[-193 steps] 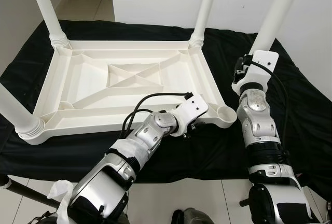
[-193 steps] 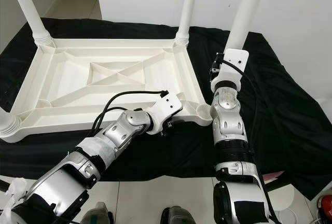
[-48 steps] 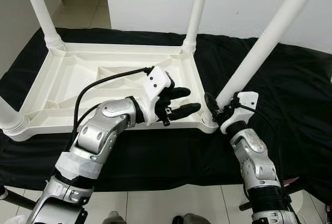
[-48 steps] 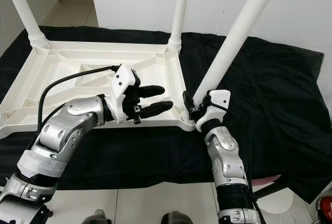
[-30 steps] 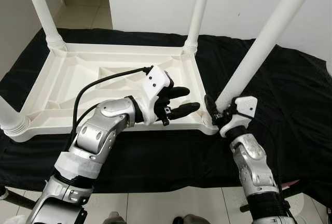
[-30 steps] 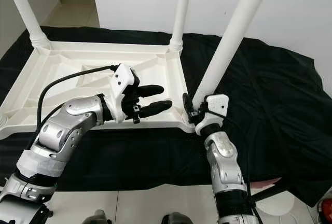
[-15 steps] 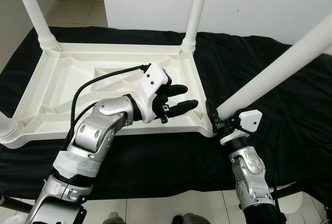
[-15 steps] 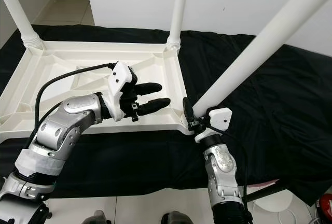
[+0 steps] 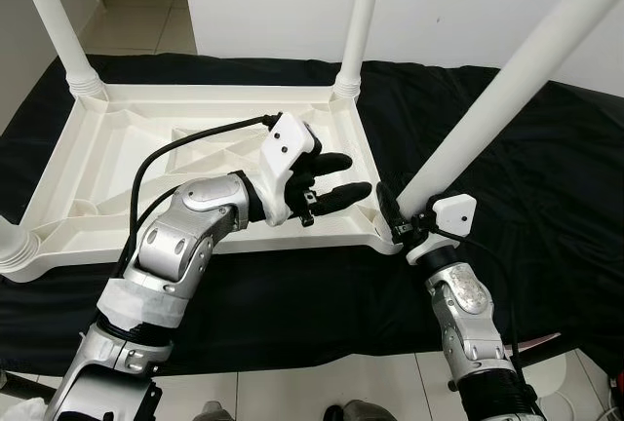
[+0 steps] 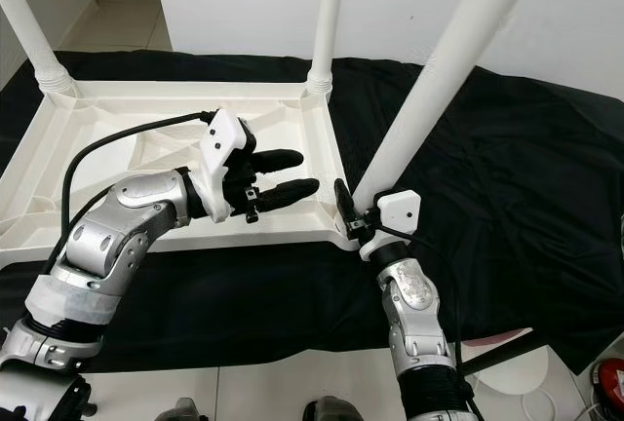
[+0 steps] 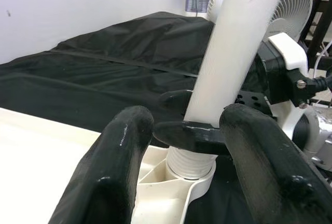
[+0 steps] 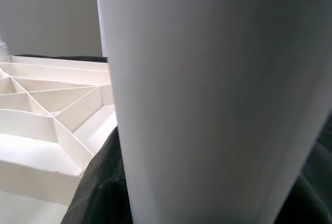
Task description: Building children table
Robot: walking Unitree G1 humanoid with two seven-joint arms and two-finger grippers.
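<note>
From the left eye view, a white plastic table top [image 9: 195,163] lies upside down on a black cloth [image 9: 526,187]. Three legs stand in their corners: a far-left leg [image 9: 54,21], a far-right leg [image 9: 359,17], and a near-left leg [image 9: 10,236] at the edge. The fourth leg [image 9: 497,85] leans out to the right, with its bottom end at the near-right corner socket [image 9: 388,234]. The right gripper [image 9: 398,218] is closed around the bottom of this leg. The left gripper [image 9: 336,179] hovers over the table top with its two fingers spread apart and nothing in them.

The right eye view shows the same thing. The fourth leg tilts, so it does not look fully seated yet.

In the left wrist view, the left gripper's fingers [image 11: 116,156] are wide apart and aimed at the corner. The ribbed end [image 11: 191,162] of the fourth leg sits in the socket, and a black finger of the right gripper wraps round the leg just above it.

In the right wrist view, the fourth leg [image 12: 207,94] is very close, held tight, with the ribs of the table top [image 12: 52,110] beside it.

The step looks like fitting the last leg. Next, the leg likely needs to be stood up straight and pushed or turned down into the socket, perhaps with the left gripper steadying the table top.
</note>
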